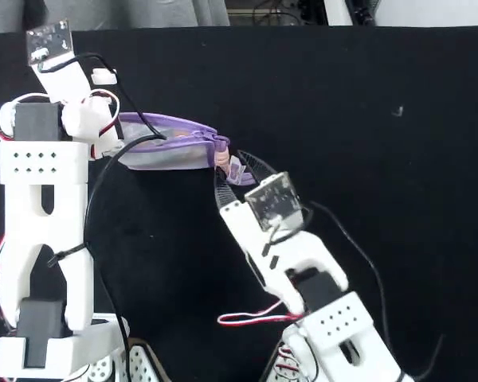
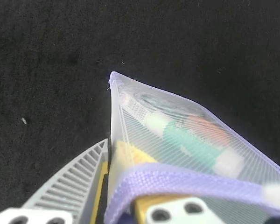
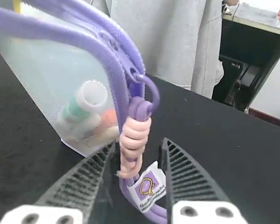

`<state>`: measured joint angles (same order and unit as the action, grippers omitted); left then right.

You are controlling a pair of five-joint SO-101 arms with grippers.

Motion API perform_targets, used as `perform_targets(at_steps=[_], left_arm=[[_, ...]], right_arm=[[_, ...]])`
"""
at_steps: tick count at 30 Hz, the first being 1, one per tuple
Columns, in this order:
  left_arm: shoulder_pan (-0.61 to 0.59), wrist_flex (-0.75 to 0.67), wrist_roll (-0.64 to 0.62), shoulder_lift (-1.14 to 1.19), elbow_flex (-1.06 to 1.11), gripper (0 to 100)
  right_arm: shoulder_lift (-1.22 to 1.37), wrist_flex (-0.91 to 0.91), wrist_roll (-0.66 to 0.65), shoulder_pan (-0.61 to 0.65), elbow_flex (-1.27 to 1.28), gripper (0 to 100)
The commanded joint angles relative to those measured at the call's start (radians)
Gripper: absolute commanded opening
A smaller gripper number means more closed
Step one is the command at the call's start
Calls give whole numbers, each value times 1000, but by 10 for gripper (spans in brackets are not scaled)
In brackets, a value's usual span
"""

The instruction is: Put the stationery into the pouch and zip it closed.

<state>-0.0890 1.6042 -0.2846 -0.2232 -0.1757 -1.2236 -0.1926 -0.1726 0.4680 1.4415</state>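
A clear mesh pouch (image 1: 166, 148) with purple trim is held above the black table at one end. Inside it are a green and white tube (image 2: 192, 145) and an orange piece (image 2: 208, 129); the tube (image 3: 82, 105) also shows through the end wall. My left gripper (image 1: 107, 143) (image 2: 114, 149) is shut on the pouch's left corner, with the grey finger (image 2: 74, 182) outside the mesh. My right gripper (image 1: 231, 171) (image 3: 139, 142) has its black fingers part open around the braided pink and purple zipper pull (image 3: 133, 140), which hangs from the slider (image 3: 136, 77) at the pouch's right end.
The black cloth (image 1: 366, 119) stretches free to the right and behind the pouch. Both arm bases fill the near edge. Grey curtain and dark furniture (image 3: 242, 65) stand behind the table.
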Motion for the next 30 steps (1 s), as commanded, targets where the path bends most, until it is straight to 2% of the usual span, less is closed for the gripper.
perform_targets(at_steps=[1,12,20,22,24,30], left_arm=[[1,-17,-5,-11,4,30],[-1,-17,-5,-11,8,30],[-4,-18,-5,-9,12,30],[-4,-18,-5,-6,8,30],[-4,-18,-5,-3,7,30],[-4,-44,-3,-2,8,30]], right_arm=[[81,103,-8,-23,-42,131],[283,153,-6,-23,-185,127],[297,150,-2,-23,-211,126],[295,149,-3,-25,-208,92],[295,149,-2,-28,-211,15],[294,141,-3,-29,-226,11]])
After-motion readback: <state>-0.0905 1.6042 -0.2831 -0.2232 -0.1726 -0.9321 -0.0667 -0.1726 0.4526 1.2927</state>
